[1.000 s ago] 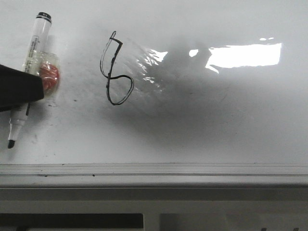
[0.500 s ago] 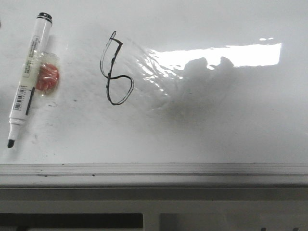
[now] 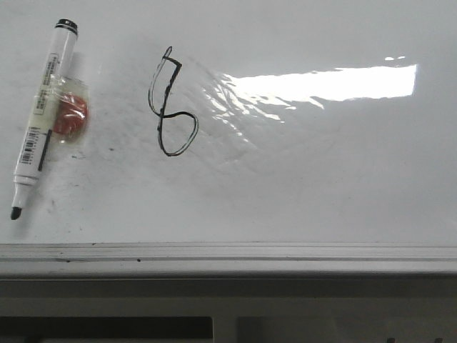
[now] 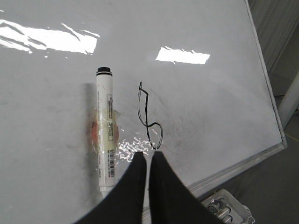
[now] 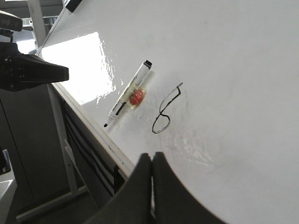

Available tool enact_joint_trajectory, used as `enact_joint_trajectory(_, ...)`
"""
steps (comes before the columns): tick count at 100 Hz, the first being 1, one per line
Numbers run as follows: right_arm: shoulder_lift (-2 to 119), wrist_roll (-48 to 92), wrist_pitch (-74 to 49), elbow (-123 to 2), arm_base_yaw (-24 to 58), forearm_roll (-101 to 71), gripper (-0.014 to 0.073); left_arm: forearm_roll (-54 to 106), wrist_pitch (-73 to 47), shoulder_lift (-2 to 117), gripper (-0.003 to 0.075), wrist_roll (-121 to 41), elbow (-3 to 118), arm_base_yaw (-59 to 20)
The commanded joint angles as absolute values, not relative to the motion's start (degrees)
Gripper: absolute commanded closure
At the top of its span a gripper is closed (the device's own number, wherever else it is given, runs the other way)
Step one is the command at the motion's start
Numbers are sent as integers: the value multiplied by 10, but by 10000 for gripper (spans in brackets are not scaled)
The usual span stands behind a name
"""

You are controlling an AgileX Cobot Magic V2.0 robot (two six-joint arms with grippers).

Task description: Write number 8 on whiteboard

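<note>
The number 8 [image 3: 163, 114] is a thin black figure with a narrow upper loop and a rounder lower loop, drawn on the whiteboard [image 3: 321, 179]. A white marker [image 3: 41, 118] with a black tip and a taped red blob lies flat to its left, with nothing holding it. Neither gripper shows in the front view. In the left wrist view my left gripper [image 4: 147, 154] is shut and empty, raised over the board near the figure's [image 4: 146, 125] lower loop and beside the marker [image 4: 106, 126]. My right gripper [image 5: 153, 155] is shut and empty over the board's near edge, short of the figure [image 5: 161, 113] and marker [image 5: 128, 95].
A pale grey ledge [image 3: 228, 251] runs along the board's near edge. A bright glare patch [image 3: 321, 84] lies right of the figure. A black arm part [image 5: 28, 72] hangs off the board's edge. A castor base [image 4: 224, 210] stands below the board.
The dark gripper that covered the marker's lower part at the left edge has left the front view. The grey shadow over the middle of the board has gone. The marker stays put.
</note>
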State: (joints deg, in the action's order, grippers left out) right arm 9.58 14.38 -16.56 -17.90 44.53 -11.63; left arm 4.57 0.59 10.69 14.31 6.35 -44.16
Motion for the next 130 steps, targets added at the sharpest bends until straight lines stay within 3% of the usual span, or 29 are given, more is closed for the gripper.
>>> enact_joint_trajectory(1, 42, 147, -113, -157, 442, -110, 657, 37, 14, 83, 741, 144, 76, -443)
enact_joint_trajectory(12, -20, 147, -112, -123, 442, -110, 657, 37, 12, 73, 741, 144, 74, -443)
enact_joint_trajectory(91, -4, 147, -110, -115, 442, -111, 657, -4, 0, 73, 741, 144, 72, -439)
enact_joint_trajectory(110, -4, 147, -110, -115, 442, -111, 657, -23, -48, 73, 741, 132, 62, -356)
enact_joint_trajectory(130, -4, 147, -110, -115, 442, -111, 657, -20, -4, 61, 741, -55, 34, -213)
